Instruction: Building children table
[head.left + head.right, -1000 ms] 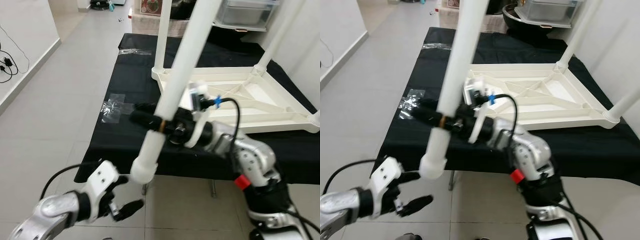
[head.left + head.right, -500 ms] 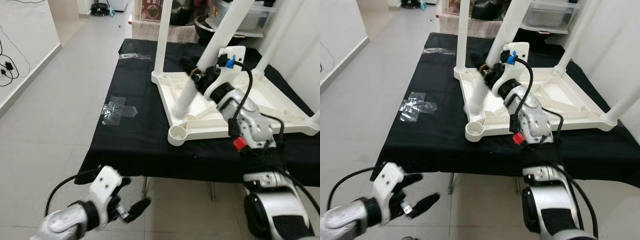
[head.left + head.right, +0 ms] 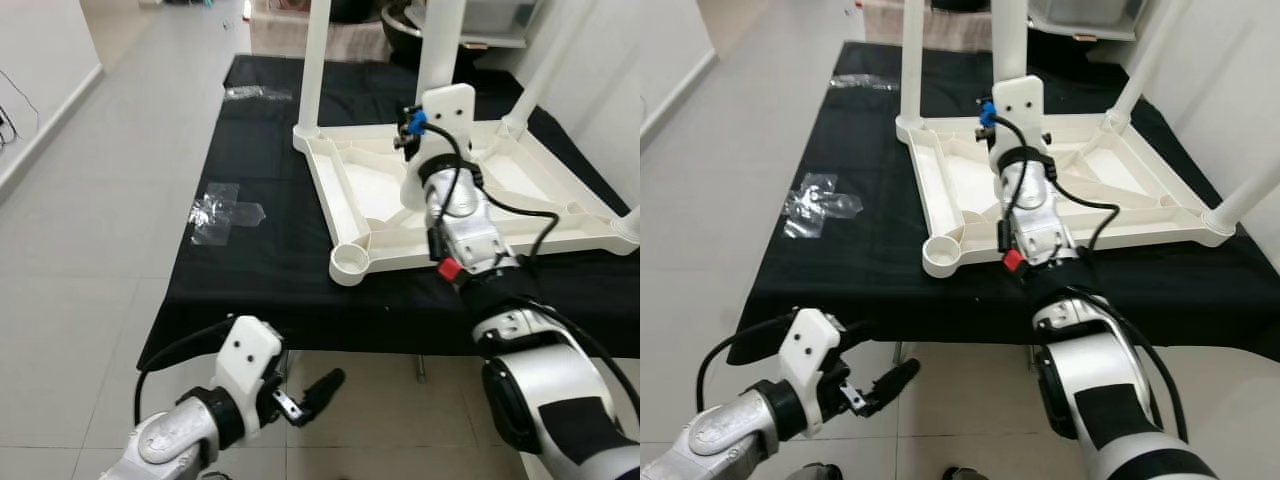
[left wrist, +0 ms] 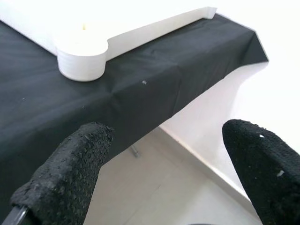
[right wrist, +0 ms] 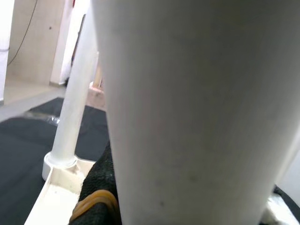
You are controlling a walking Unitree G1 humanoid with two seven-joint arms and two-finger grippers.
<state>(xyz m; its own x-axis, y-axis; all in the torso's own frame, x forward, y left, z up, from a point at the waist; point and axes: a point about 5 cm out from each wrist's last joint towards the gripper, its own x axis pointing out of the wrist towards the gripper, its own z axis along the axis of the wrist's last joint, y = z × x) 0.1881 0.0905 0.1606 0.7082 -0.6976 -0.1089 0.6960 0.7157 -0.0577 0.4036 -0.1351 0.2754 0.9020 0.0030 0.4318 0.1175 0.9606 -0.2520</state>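
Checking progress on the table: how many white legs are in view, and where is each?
4. One leg stands in the far-left corner, one in the far-right, one in the near-right. The fourth is gripped by the right claw over the tabletop; the near-left socket is empty.

**A tiled room in a home, used for storage**

Pale floor tiles (image 3: 90, 250) run into a corridor beside a white wall (image 3: 40, 60). A bench draped in black cloth (image 3: 260, 250) stands in the middle. Behind it sit a clear storage bin (image 3: 1080, 15) and a dark metal bowl (image 3: 400, 20).
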